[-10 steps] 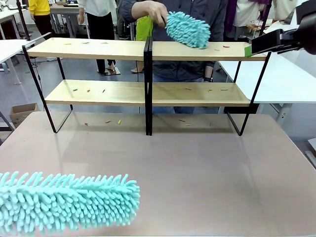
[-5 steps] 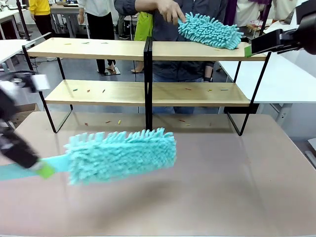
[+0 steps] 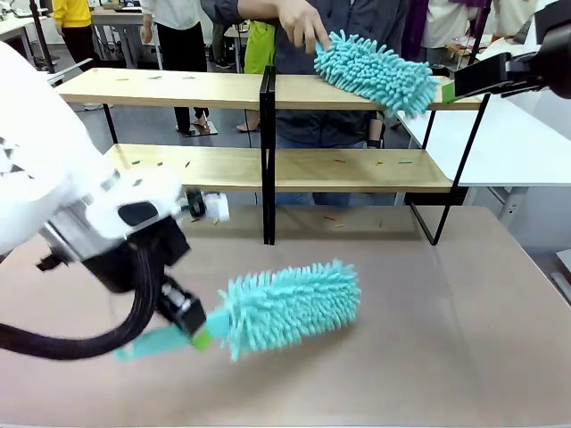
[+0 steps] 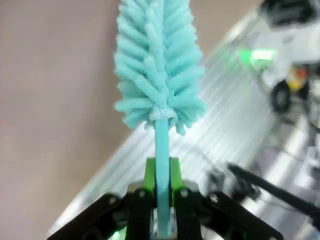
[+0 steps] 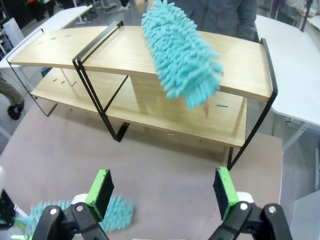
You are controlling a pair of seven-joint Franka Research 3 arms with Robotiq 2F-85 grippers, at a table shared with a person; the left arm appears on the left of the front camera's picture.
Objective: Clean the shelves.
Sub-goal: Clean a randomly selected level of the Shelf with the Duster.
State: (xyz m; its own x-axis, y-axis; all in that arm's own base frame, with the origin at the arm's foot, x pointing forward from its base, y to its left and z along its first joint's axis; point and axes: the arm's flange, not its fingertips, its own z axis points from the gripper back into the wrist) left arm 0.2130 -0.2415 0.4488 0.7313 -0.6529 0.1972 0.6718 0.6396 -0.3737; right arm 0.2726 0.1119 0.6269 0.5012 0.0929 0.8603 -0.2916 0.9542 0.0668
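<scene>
The shelves (image 3: 178,87) stand across the far half of the brown table, light-wood boards on a black frame, also in the right wrist view (image 5: 125,50). My left gripper (image 3: 190,328) hangs low over the table's near left, shut on the flat handle of a teal fluffy duster (image 3: 290,306) whose head points right. In the left wrist view the handle (image 4: 161,145) runs up between the closed green pads (image 4: 149,172). A person's hand (image 3: 299,22) drags a second teal duster (image 3: 379,69) over the top right board. My right gripper (image 5: 162,192) hovers open above the table's right side.
Small coloured scraps lie on the lower boards (image 3: 339,161) and on the table under the rack (image 3: 214,220). White tables stand at the right (image 3: 526,134) and far left (image 3: 18,85). People stand behind the rack.
My left arm has swung in from the lower left, carrying its duster rightward toward the table's middle. The person's duster has slid right along the top right board.
</scene>
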